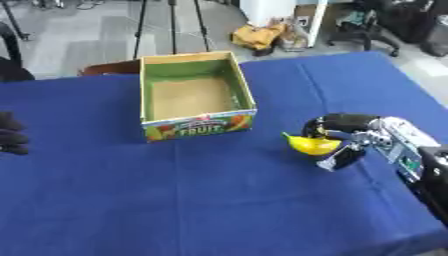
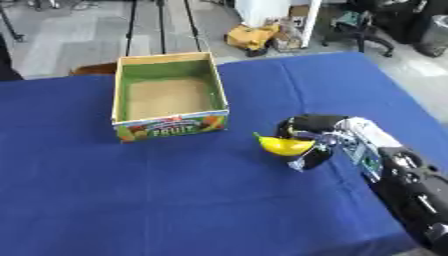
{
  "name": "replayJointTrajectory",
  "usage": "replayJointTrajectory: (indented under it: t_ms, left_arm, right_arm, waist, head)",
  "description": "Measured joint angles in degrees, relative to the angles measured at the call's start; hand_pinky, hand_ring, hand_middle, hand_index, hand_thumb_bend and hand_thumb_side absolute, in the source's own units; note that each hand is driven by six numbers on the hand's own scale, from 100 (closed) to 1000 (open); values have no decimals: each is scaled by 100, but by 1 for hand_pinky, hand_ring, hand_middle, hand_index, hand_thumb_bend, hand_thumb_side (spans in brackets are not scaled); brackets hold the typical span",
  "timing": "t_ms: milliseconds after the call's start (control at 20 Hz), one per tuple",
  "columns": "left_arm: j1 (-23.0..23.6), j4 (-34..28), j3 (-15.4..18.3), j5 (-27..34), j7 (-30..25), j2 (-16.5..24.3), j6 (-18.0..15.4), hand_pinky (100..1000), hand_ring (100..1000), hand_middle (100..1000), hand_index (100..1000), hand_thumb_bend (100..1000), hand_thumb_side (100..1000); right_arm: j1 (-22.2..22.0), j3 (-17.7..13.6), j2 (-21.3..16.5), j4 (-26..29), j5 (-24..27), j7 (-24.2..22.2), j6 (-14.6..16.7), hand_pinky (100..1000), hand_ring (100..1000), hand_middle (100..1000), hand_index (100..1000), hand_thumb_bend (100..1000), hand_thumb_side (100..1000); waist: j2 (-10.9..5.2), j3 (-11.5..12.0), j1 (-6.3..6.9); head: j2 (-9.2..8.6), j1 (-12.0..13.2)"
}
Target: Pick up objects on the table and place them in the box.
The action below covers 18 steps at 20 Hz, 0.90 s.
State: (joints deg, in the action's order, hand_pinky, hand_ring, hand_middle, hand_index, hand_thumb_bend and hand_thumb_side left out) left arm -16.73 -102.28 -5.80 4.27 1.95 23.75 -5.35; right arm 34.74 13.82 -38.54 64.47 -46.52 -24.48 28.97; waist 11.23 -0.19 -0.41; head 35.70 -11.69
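Blue table (image 1: 201, 200), a cardboard box (image 1: 196, 95) standing open toward its far middle. Box walls green inside, floor bare brown, front panel printed with fruit pictures and the word FRUIT. Nothing inside the box.

To the right of the box and a little nearer, a yellow banana (image 1: 312, 145) at the right hand (image 1: 350, 134), which reaches in from the right edge on a black and silver arm. Fingers (image 1: 337, 121) curled over the top of the banana, thumb (image 1: 344, 157) hooked under its near side, the fruit not pinched between them. Pointed tip of the banana sticking out leftward, toward the box, well clear of the box's front corner. Whether the banana touches the cloth or hangs just above it, impossible to tell.

Left hand (image 1: 10, 134) only partly showing at the left edge in the left eye view: dark fingers stacked beside the table's edge, well apart from the box, holding nothing visible. Partly open, not clenched.
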Motion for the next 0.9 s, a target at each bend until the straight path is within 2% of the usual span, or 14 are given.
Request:
replayJointTrajectory:
  t_ms: [150, 400, 650, 900]
  left_arm:
    - [0, 0, 0, 0, 0, 0, 0, 567, 600, 606, 764, 504, 829]
    - [0, 0, 0, 0, 0, 0, 0, 567, 600, 606, 764, 505, 828]
    - [0, 0, 0, 0, 0, 0, 0, 567, 599, 606, 764, 506, 828]
    - [0, 0, 1, 0, 0, 0, 0, 568, 599, 605, 763, 507, 828]
  right_arm:
    - [-2, 0, 0, 0, 10, -44, 24, 687, 739, 763, 776, 368, 420]
    - [-3, 0, 0, 2, 27, -137, 54, 688, 740, 764, 774, 367, 417]
    - [-19, 0, 0, 14, 44, -177, 41, 687, 739, 762, 762, 332, 403]
    - [-31, 0, -1, 21, 75, -184, 31, 686, 736, 760, 738, 223, 396]
  waist:
    - [0, -3, 0]
    - [0, -6, 1]
    - [0, -5, 2]
    - [0, 5, 2]
  head:
    - [0, 0]
    - [0, 0]
    - [1, 0]
    - [1, 0]
